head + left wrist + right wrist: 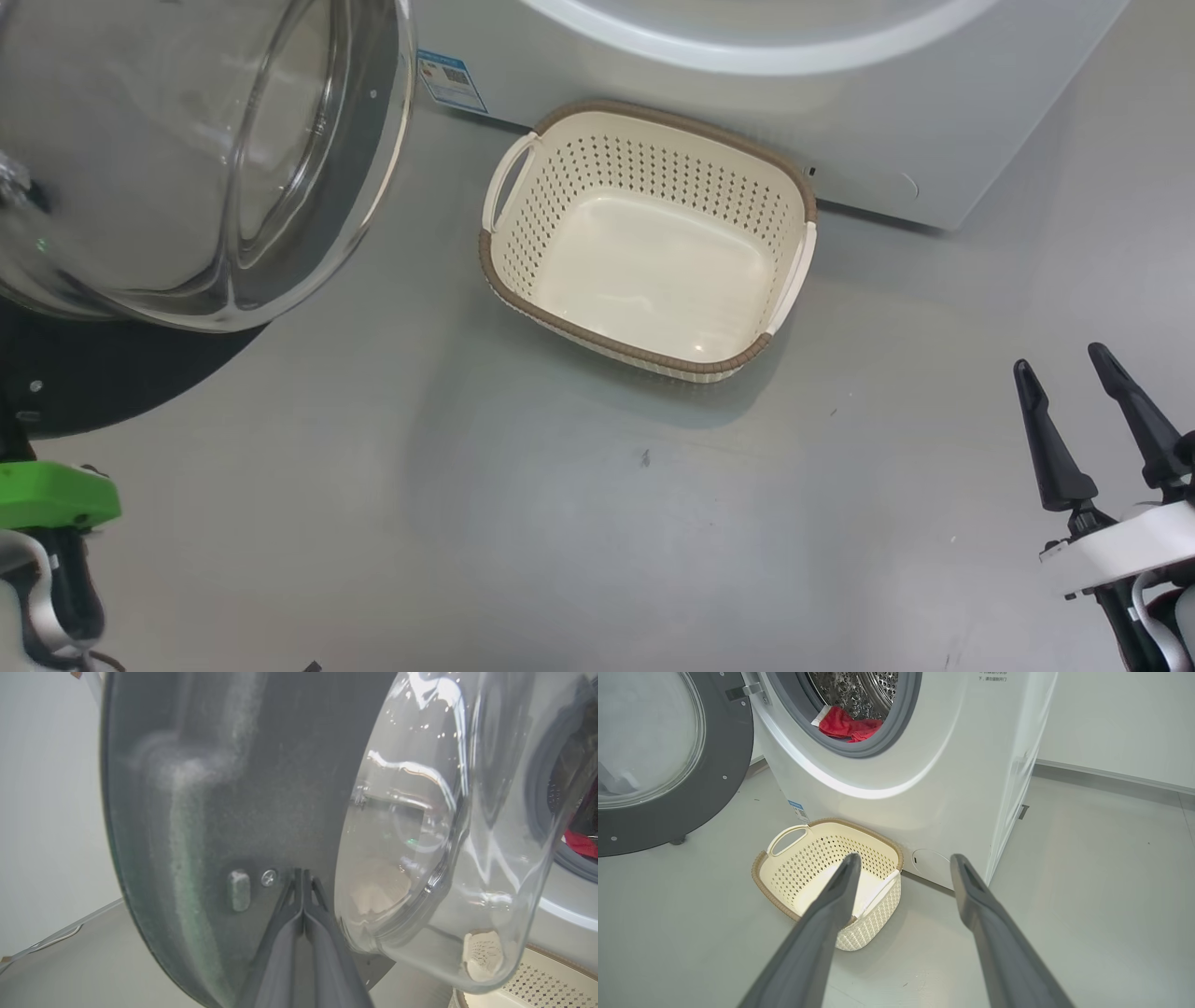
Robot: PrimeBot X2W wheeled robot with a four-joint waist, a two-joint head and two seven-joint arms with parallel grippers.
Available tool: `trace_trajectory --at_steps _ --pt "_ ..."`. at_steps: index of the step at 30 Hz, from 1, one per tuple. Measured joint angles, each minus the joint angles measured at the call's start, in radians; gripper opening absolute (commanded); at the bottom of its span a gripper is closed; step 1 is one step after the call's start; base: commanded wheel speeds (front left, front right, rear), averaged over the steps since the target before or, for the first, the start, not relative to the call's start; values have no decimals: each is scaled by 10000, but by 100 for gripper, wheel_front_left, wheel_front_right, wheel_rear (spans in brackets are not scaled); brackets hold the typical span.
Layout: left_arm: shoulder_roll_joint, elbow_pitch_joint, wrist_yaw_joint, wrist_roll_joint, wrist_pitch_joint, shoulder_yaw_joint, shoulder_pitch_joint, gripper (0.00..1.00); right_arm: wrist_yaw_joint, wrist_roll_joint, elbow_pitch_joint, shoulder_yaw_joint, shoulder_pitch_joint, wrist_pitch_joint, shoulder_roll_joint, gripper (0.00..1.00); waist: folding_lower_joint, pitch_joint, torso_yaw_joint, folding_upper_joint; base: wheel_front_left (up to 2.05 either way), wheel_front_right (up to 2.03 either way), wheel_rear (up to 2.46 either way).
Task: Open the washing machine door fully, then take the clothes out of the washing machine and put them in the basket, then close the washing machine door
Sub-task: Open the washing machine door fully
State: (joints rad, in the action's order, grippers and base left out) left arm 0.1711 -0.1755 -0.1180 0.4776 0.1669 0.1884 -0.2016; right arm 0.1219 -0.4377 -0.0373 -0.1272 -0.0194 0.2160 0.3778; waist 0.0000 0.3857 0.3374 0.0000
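The washing machine door (308, 215) stands swung open at the upper left, its clear glass bowl (444, 835) bulging inward. My left gripper (302, 875) is shut on nothing, its tips against the door's dark inner face (210, 812) beside a screw. The white washing machine (924, 774) is open, with red clothes (847, 725) lying at the drum's mouth; a red patch of the clothes (581, 842) also shows past the bowl. The cream basket (653, 117) sits empty on the floor before the machine. My right gripper (1061, 361) hangs open and empty at the lower right, its fingers (840, 891) aimed toward the basket (759, 877).
Grey floor (560, 485) spreads between the basket and me. A blue label sticker (451, 81) marks the machine's lower corner. A white wall (1120, 718) stands beyond the machine's right side. My left arm's green wrist part (56, 495) shows at the lower left.
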Motion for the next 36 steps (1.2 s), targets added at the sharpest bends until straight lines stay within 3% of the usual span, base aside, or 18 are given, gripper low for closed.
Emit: trace_trajectory --at_steps 18,28,36 --pt "293 -558 0 573 -351 821 -1163 0 0 -157 316 366 113 4 671 100 0 1344 -84 0 0 0 0" --pt "280 -1156 -2 251 -291 566 -1262 0 2 -198 40 182 172 100 591 100 0 913 -15 0 0 0 0" --pt "334 -1361 -2 -303 -291 -79 -1197 0 2 -382 -297 -61 370 188 102 100 0 230 -61 0 0 0 0"
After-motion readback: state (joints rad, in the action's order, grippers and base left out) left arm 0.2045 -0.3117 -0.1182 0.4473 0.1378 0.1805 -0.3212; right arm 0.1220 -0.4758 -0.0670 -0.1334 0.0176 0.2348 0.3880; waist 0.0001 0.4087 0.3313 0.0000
